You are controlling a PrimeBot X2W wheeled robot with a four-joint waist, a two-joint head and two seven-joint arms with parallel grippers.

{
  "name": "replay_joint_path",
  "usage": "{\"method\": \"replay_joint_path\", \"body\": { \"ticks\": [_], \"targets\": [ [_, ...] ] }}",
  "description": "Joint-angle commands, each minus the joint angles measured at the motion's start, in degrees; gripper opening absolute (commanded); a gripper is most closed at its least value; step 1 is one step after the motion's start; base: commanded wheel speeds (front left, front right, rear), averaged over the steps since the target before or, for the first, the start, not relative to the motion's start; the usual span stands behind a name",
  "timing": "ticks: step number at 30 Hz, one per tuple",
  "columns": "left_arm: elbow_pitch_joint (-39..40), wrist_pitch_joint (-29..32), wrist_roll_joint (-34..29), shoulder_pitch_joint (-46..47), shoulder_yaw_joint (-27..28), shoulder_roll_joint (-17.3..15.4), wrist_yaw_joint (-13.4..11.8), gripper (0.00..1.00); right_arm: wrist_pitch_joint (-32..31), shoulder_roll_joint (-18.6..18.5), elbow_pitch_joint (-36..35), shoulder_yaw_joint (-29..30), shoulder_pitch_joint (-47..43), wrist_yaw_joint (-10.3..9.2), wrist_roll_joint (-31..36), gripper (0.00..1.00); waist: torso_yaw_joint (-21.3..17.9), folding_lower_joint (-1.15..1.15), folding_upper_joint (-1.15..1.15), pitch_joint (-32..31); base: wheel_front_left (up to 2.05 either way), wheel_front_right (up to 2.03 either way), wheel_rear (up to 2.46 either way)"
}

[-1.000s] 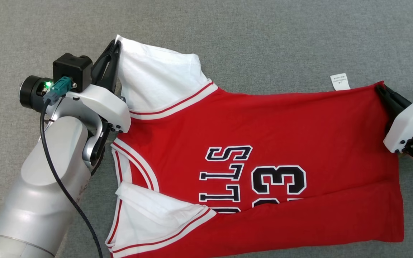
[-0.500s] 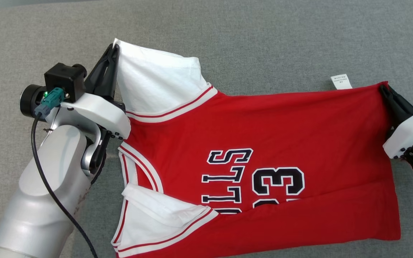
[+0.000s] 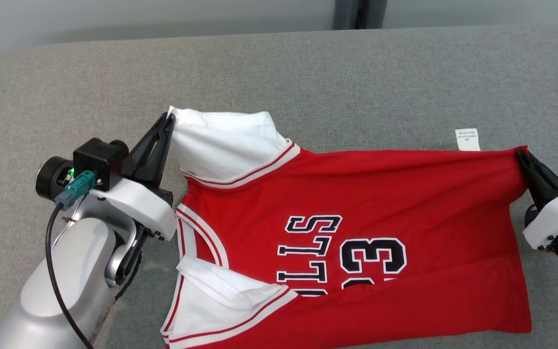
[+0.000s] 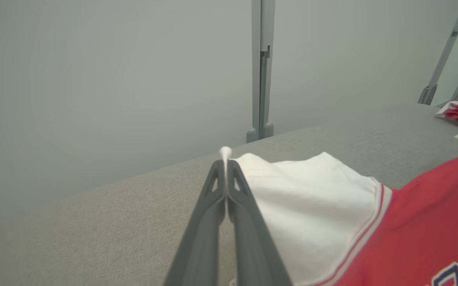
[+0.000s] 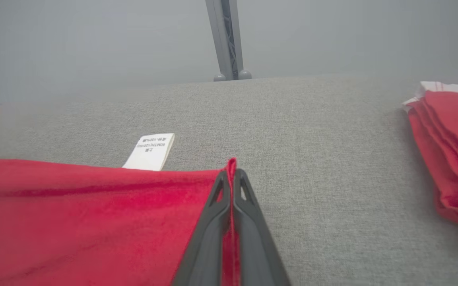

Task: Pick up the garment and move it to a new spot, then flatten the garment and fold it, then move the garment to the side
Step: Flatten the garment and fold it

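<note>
In the head view the camera has tilted up since the earlier frame, so the far edge of the grey surface (image 3: pixel 308 72) now shows. The red jersey (image 3: pixel 380 194) lies spread there, the left gripper (image 3: pixel 166 122) clamped on its white sleeve and the right gripper (image 3: pixel 522 157) on a hem corner; "LLS" and a "3" are legible. In the left wrist view the fingers (image 4: pixel 213 198) are together on white cloth. In the right wrist view the fingers (image 5: pixel 253 222) pinch the red hem, and the care label (image 5: pixel 149 151) is too small to read.

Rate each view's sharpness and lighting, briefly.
Head view: soft even light, no glare, the jersey lettering crisp. Left wrist view: left gripper sharp, the wall behind hazy. Right wrist view: right gripper and grey surface sharp, care label print too small to read.
</note>
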State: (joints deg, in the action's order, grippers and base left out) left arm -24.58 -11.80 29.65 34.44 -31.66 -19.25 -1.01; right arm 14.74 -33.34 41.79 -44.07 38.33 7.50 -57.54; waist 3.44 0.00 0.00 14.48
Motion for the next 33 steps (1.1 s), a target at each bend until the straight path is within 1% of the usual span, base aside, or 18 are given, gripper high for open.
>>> {"method": "replay_joint_path", "body": {
  "ticks": [1, 7, 13, 16, 20, 23, 28, 33],
  "targets": [
    [1.26, 0.23, -0.36, -1.23, -0.03, -0.92, -0.15, 0.0, 0.58, -0.67, -0.52, 0.35, -1.1, -0.04, -0.28, 0.0, 0.13, 0.0, 0.0, -0.92, 0.0, 0.0, 0.0],
    [7.78, 2.07, 0.24, -6.45, -0.11, -3.96, -1.59, 0.0, 0.51, -1.58, -3.28, 2.38, -4.53, -0.03, 0.41, 0.0, 0.27, 0.0, 0.0, -2.57, 0.0, 0.0, 0.0],
    [14.71, 4.4, 0.73, -12.13, -0.94, -7.24, -2.47, 0.0, 0.53, -2.03, -5.41, 4.17, -8.3, -0.03, 1.82, 0.0, 0.41, 0.0, 0.0, -3.82, 0.0, 0.0, 0.0],
    [17.82, 5.33, 0.9, -14.84, -0.96, -8.77, -3.31, 0.0, 0.52, -1.73, -6.13, 4.58, -9.97, -0.03, 2.23, 0.0, 0.56, 0.0, 0.0, -4.53, 0.0, 0.0, 0.0],
    [21.55, 6.72, 1.23, -18.14, -1.23, -10.61, -4.1, 0.0, 0.53, -2.25, -7.22, 4.46, -12.13, -0.03, 2.74, 0.0, 1.01, 0.0, 0.0, -5.17, 0.0, 0.0, 0.0],
    [24.09, 7.99, 1.66, -20.21, -2.08, -11.82, -3.57, 0.0, 0.53, -2.82, -8.13, 4.48, -13.59, -0.03, 3.06, 0.0, 1.34, 0.0, 0.0, -5.63, 0.0, 0.0, 0.0],
    [27.13, 9.37, 2.47, -23.35, -2.49, -13.53, -4.18, 0.0, 0.53, -3.89, -9.66, 4.78, -15.77, -0.03, 3.79, 0.0, 1.86, 0.0, 0.0, -6.11, 0.0, 0.0, 0.0],
    [28.93, 11.11, 3.21, -25.86, -3.6, -15.23, -3.3, 0.0, 0.53, -5.09, -11.56, 3.53, -17.51, -0.03, 5.18, 0.0, 1.99, 0.0, 0.0, -6.69, 0.0, 0.0, 0.0]
  ]
}}
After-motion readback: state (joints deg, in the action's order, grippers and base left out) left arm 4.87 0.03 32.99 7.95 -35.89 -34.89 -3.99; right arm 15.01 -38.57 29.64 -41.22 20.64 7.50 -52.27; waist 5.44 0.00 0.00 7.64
